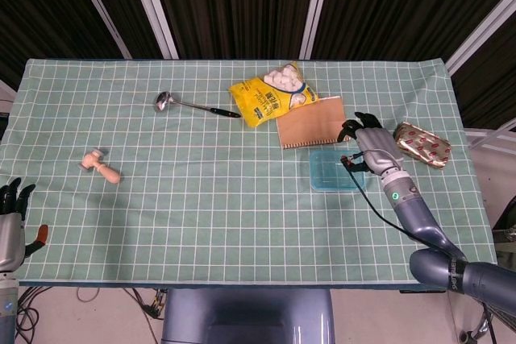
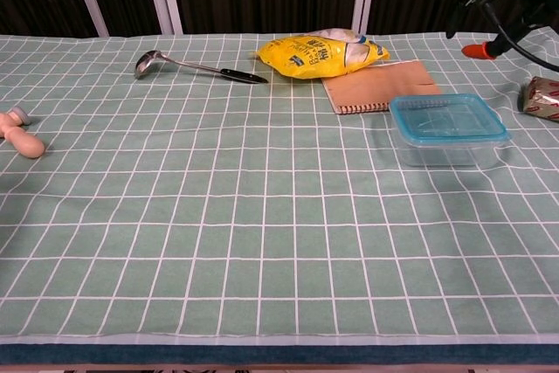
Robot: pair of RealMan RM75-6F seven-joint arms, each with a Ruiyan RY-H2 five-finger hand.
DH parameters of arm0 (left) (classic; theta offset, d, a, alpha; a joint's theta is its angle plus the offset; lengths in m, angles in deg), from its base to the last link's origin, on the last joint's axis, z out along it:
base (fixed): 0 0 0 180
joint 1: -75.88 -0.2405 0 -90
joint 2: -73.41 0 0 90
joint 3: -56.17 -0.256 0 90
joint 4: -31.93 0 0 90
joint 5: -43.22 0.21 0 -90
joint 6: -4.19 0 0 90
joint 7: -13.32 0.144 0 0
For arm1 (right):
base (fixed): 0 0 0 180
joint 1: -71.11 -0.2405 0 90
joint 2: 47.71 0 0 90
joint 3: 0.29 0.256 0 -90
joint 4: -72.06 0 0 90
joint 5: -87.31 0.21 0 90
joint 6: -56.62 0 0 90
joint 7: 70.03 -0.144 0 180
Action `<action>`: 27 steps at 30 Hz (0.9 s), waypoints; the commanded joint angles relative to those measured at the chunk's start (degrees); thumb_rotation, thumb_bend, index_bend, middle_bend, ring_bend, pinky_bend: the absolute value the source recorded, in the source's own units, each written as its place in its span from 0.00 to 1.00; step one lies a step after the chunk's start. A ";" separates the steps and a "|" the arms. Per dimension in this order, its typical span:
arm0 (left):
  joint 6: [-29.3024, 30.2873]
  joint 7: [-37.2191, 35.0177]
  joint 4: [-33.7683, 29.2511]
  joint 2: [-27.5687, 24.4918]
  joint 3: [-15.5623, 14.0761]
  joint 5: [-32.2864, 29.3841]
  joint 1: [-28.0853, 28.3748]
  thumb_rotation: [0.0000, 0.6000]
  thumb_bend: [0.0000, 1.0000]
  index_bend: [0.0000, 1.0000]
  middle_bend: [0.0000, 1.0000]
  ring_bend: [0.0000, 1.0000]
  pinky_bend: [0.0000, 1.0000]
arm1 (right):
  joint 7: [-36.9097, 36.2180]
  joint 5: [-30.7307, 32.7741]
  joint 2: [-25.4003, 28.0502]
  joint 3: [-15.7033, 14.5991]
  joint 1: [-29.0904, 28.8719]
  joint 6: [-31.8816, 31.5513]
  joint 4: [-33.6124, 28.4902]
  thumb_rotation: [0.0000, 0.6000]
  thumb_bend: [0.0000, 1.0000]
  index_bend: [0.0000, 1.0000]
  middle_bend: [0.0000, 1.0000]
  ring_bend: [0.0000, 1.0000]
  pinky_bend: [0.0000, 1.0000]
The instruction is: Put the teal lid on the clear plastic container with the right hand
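The teal lid (image 2: pixel 448 119) already sits flat on top of the clear box (image 2: pixel 451 148), and from the front it looks even all the way round, so I think the main job is nearly done. The right hand (image 1: pixel 367 149) is up above the box, just at its far right corner, and it holds nothing. I cannot tell how wide its fingers are, because they are dark and small from here. Maybe the lid still needs a push to snap shut; I cannot see if it is clicked on. The box sits just in front of the brown notebook (image 1: pixel 312 122). The left hand (image 1: pixel 11 223) waits far away from the notebook, at the near left edge of the table (image 1: pixel 201 223), fingers up and apart, empty.
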 commanded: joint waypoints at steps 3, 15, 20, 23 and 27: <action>-0.15 -0.22 -0.03 -0.13 0.16 -0.34 0.04 1.00 0.36 0.14 0.00 0.00 0.00 | -0.11 2.11 -3.02 1.60 -1.82 2.49 5.58 1.00 0.47 0.48 0.24 0.00 0.00; -0.57 0.16 -0.03 -0.03 0.37 -1.32 0.28 1.00 0.36 0.14 0.00 0.00 0.00 | -1.11 3.34 -7.53 2.33 -3.00 6.02 14.50 1.00 0.47 0.53 0.18 0.00 0.00; -0.44 0.19 -0.07 0.02 0.42 -1.30 0.32 1.00 0.36 0.14 0.00 0.00 0.00 | -1.94 2.88 -8.67 2.16 -2.83 7.28 16.85 1.00 0.47 0.57 0.18 0.00 0.00; -0.56 0.21 -0.02 0.00 0.39 -1.49 0.33 1.00 0.36 0.14 0.00 0.00 0.00 | -2.35 2.50 -9.17 2.07 -2.63 7.67 17.75 1.00 0.47 0.58 0.18 0.00 0.00; -0.55 0.31 0.07 0.07 0.41 -1.54 0.39 1.00 0.36 0.14 0.00 0.00 0.00 | -2.99 2.06 -9.85 1.98 -2.35 8.20 19.01 1.00 0.47 0.61 0.18 0.00 0.00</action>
